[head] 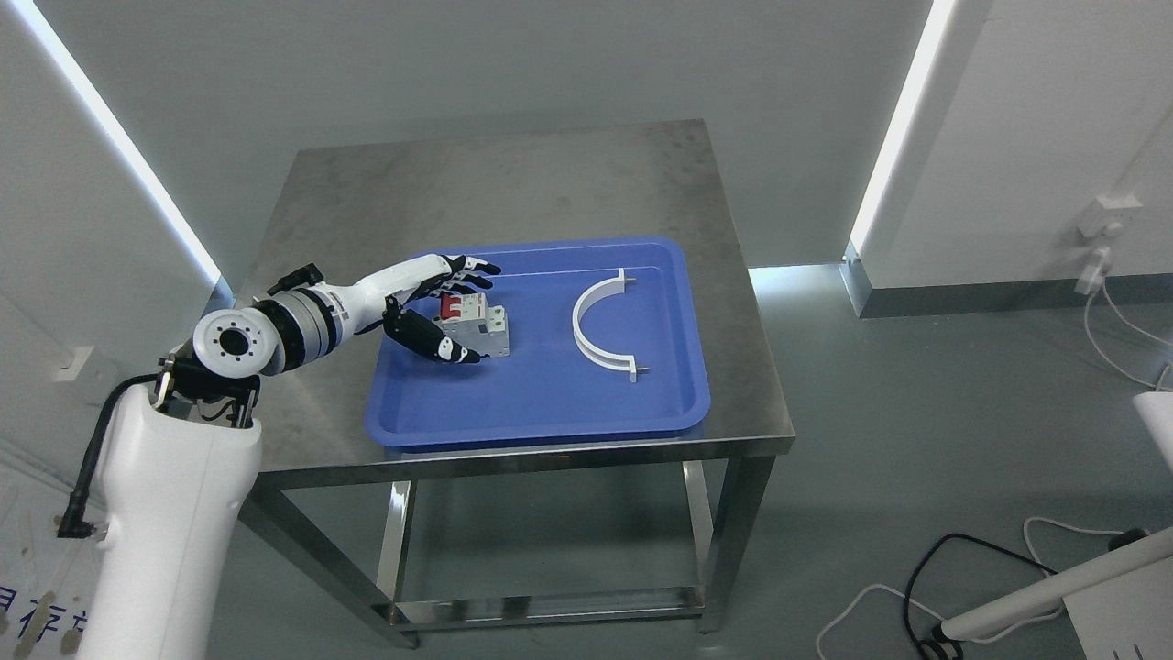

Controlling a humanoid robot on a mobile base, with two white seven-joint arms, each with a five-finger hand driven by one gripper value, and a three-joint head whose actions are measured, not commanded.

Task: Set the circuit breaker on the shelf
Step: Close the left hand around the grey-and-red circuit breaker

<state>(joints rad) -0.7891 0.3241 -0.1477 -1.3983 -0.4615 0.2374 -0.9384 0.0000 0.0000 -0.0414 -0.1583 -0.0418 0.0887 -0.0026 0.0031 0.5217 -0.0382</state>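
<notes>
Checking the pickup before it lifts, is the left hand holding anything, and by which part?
Not clearly yet. The left hand brackets the circuit breaker in the blue tray, fingers above its red top and thumb at its near side, but a closed grip cannot be told.

We see a shallow blue plastic tray point(550, 403) with rounded corners lying on a brushed stainless-steel table point(513, 174), toward its front right part, and in the tray's right half lies a white half-ring bracket point(594, 323) with a short pin at each end, its open side facing right. The table has a lower frame of steel bars point(541, 607) between its legs. On the grey floor at the lower right we see a black cable point(926, 573) and white cables point(1123, 353), and a white wall socket point(1107, 216) sits on the right wall.
</notes>
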